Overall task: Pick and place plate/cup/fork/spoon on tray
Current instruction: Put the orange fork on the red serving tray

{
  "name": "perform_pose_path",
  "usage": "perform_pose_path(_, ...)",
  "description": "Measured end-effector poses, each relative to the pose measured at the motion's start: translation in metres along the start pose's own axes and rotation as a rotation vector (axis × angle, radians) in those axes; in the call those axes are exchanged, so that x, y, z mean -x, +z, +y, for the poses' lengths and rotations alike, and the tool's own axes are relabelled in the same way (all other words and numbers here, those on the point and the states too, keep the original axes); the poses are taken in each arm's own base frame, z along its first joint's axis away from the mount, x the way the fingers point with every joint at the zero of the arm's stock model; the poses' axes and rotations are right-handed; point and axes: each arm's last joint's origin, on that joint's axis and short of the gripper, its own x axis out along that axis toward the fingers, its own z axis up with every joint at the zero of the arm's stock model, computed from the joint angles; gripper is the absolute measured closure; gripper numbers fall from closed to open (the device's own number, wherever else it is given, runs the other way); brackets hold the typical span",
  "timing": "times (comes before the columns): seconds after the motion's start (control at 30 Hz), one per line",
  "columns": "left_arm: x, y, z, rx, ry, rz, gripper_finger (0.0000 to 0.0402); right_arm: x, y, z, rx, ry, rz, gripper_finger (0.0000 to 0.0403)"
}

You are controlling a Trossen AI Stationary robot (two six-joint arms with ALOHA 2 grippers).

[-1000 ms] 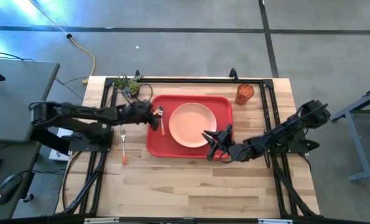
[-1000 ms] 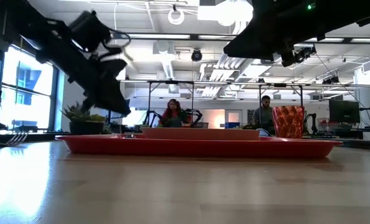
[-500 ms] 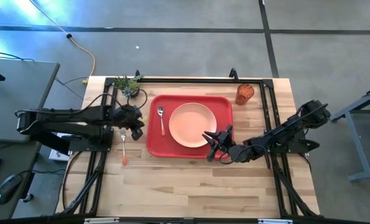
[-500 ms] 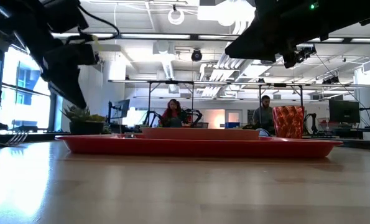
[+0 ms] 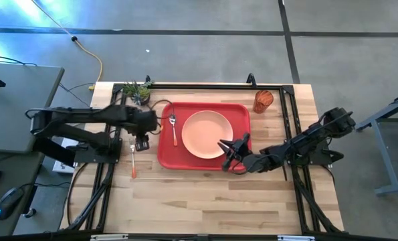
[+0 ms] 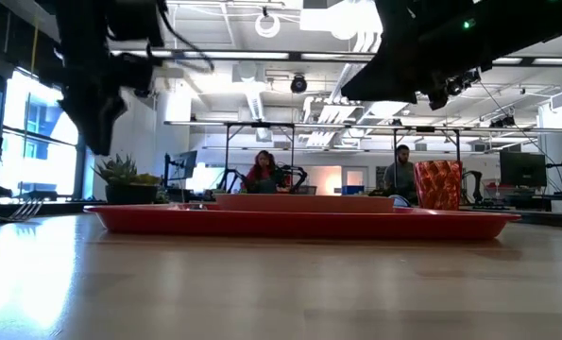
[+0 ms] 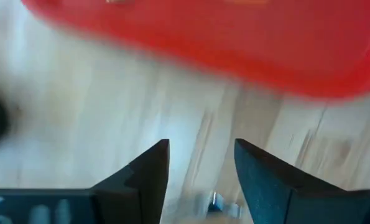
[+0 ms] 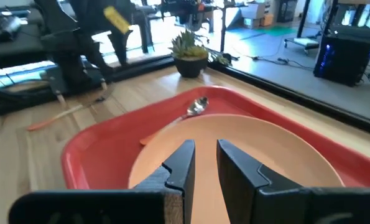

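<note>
Apparently just beneath the left tool [image 5: 142,142], the fork [image 5: 132,159].

No legible text, label, brand, number or sign is found in any view. Pale marks appear on the dark housing at the foot of the left wrist view, but they are blurred and cannot be read. The distant screens in the room show nothing readable.
</note>
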Motion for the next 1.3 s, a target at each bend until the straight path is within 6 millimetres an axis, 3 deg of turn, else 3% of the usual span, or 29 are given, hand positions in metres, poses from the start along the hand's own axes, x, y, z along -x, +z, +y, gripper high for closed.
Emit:
perform_pose_path(0.2, -0.034, 0.002, 0.009, 0.035, 0.018, 0.310, 0.0225, -0.003, -0.005, -0.005, -0.018, -0.029, 0.038, 0.0343)
perform_pose_path(0.47, -0.066, 0.005, 0.023, 0.027, 0.068, 0.486, 0.0225, -0.004, -0.006, -0.006, -0.006, -0.020, 0.053, 0.0343)
perform_pose_path(0.83, -0.072, -0.002, 0.050, 0.184, 0.031, 0.541, 0.0231, -0.004, -0.008, -0.005, 0.002, 0.020, 0.082, 0.0343)
perform_pose_path(1.0, -0.073, -0.005, 0.054, 0.238, -0.073, 0.534, 0.0231, -0.004, -0.010, -0.004, -0.012, 0.068, 0.117, 0.0343)
perform_pose_path(1.3, -0.073, -0.006, 0.058, 0.265, -0.094, 0.536, 0.0231, -0.003, -0.011, -0.004, -0.026, 0.081, 0.135, 0.0343)
